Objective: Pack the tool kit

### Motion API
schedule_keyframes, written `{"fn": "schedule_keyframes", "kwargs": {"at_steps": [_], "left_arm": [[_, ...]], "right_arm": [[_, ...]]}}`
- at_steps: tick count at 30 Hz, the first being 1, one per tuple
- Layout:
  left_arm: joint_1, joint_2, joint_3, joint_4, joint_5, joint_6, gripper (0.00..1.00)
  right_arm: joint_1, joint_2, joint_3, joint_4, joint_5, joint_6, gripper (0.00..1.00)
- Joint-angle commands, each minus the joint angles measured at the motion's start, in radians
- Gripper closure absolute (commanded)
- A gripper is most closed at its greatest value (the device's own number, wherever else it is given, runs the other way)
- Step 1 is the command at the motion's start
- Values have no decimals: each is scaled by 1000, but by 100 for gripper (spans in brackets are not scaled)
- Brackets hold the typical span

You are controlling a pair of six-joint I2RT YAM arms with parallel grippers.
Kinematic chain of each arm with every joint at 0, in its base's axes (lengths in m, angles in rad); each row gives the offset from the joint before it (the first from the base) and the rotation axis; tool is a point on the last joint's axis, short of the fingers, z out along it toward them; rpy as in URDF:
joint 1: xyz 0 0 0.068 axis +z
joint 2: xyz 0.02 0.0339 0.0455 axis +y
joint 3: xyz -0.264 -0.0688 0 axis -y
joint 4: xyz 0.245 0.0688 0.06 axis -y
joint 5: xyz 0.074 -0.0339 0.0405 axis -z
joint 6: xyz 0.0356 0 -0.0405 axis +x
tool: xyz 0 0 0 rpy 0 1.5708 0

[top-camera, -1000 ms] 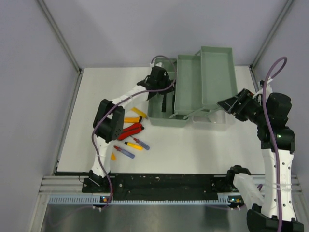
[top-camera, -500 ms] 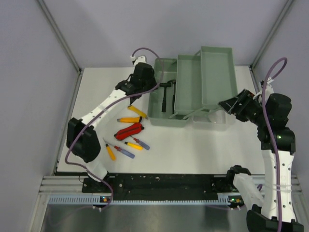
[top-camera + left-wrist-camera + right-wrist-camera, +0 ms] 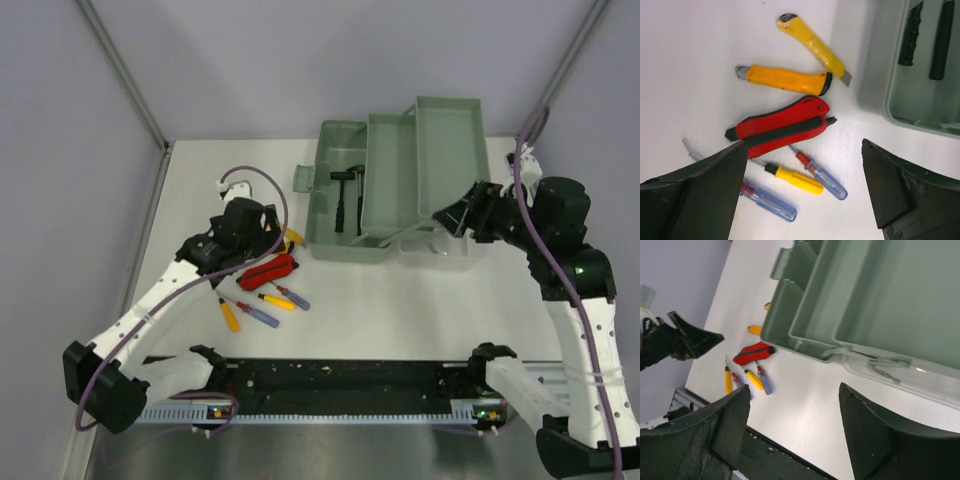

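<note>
Grey-green rectangular plastic toolbox (image 3: 345,250), clear-ish plastic lid (image 3: 900,371). Red zip pouch (image 3: 780,127) w/ black zipper. Slim yellow plastic knife (image 3: 812,46), chunkier orange-yellow plastic knife (image 3: 785,80) w/ black tip. Small yellow-handled screwdriver (image 3: 795,180), see-thru blue-handled screwdriver (image 3: 822,177) w/ red collar. Plain white tabletop (image 3: 690,50).

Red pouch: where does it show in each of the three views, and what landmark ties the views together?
Top view: the red pouch lies left of centre, off the toolbox's near left corner.
Left wrist view: the pouch lies aslant at mid-picture; the toolbox is at upper right.
Right wrist view: the pouch is small, left of centre.
Shared landmark: the toolbox.
</note>
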Motion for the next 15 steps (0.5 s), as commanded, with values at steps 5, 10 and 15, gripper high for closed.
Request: {"fn": "schedule_keyframes", "kwargs": {"at_steps": [5, 10, 15], "left_arm": [[74, -190, -33, -98, -71, 17, 2], [96, -261, 109, -156, -157, 76, 2], [97, -311, 304, -270, -318, 84, 1]], "right_arm": [[424, 105, 123, 140, 124, -145, 22], [710, 292, 175, 233, 249, -298, 17], [840, 533, 246, 325, 231, -461, 17]]}}
